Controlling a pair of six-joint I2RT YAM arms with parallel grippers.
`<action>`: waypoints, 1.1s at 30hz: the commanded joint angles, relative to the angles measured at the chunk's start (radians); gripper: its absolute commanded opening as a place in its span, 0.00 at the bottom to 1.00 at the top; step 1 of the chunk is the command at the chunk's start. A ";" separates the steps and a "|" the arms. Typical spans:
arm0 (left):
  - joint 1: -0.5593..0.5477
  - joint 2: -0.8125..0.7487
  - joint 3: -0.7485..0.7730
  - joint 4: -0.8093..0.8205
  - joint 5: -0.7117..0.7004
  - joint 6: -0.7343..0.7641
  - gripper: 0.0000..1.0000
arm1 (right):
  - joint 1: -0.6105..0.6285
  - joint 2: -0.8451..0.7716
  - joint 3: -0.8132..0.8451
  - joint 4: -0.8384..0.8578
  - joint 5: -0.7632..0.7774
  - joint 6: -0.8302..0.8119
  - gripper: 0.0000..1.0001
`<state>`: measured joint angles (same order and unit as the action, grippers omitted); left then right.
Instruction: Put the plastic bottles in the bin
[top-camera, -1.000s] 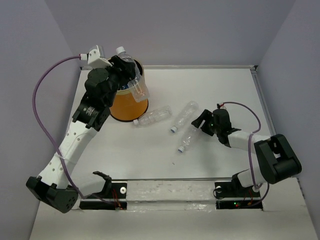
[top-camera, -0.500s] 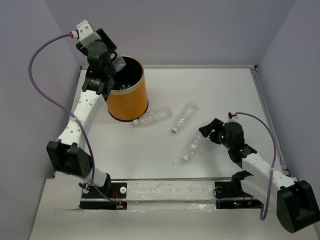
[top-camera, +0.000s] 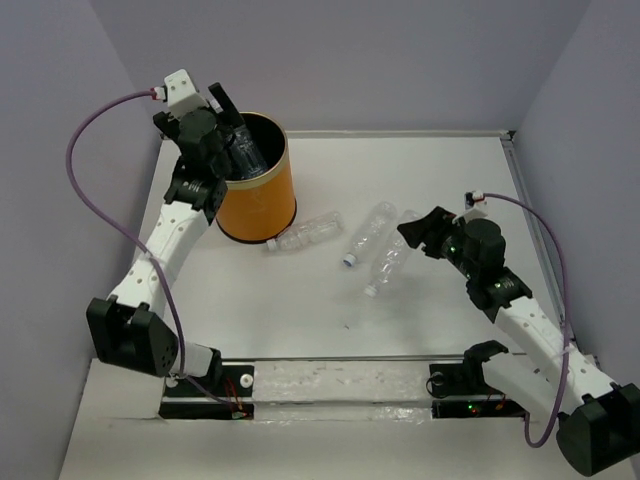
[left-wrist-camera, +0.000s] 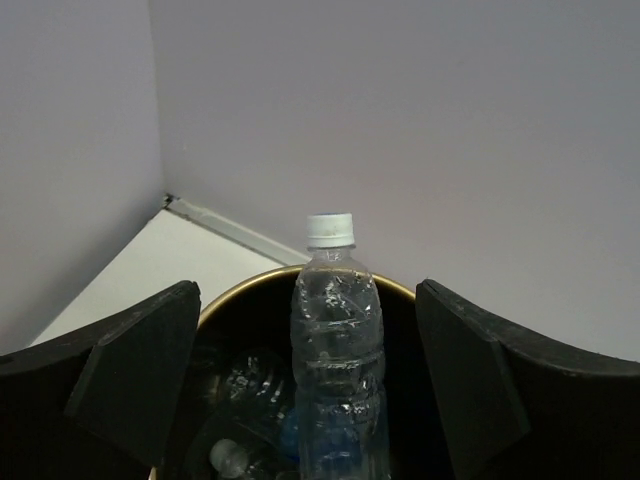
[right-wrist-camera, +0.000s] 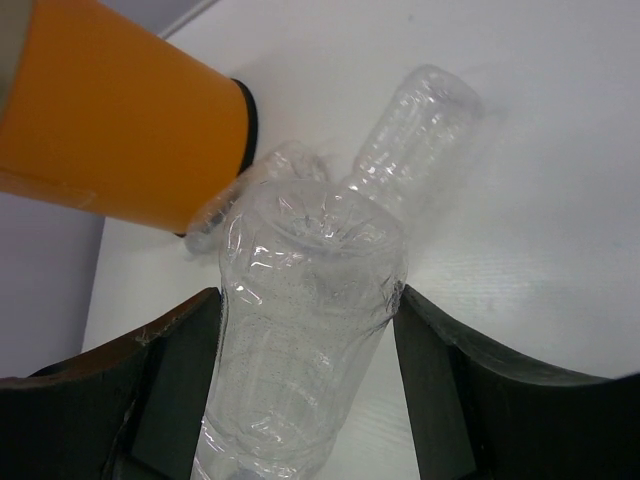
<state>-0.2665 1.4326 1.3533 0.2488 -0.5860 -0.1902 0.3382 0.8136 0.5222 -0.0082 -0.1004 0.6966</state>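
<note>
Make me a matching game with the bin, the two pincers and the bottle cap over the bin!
Things:
1. bin
2. left pincer
3. right pincer
4. bottle cap

Colour or state:
a. white
b. closed on a clear bottle
c. orange
d. wide open

Pairs: 1-c, 2-d, 3-b, 4-a

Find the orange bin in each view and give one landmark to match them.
Top external: the bin stands at the upper left of the white table.
Left wrist: bottom centre, only the bin's rim and dark inside show.
Right wrist: upper left, the bin's orange wall slants across the picture.
Shared landmark: the table, left of the bin in the left wrist view, right of it in the other two.
</note>
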 joint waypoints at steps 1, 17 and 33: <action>0.001 -0.193 0.037 -0.052 0.157 -0.119 0.99 | 0.047 0.071 0.186 0.076 -0.010 -0.035 0.32; 0.001 -0.856 -0.552 -0.411 0.399 -0.179 0.99 | 0.368 0.737 1.109 0.211 0.154 -0.421 0.31; -0.038 -1.079 -0.675 -0.430 0.328 -0.198 0.98 | 0.498 1.518 1.815 0.342 0.226 -0.864 0.24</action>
<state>-0.2843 0.3455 0.6796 -0.2043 -0.2527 -0.3887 0.7924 2.3716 2.5035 0.1795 0.1082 -0.0533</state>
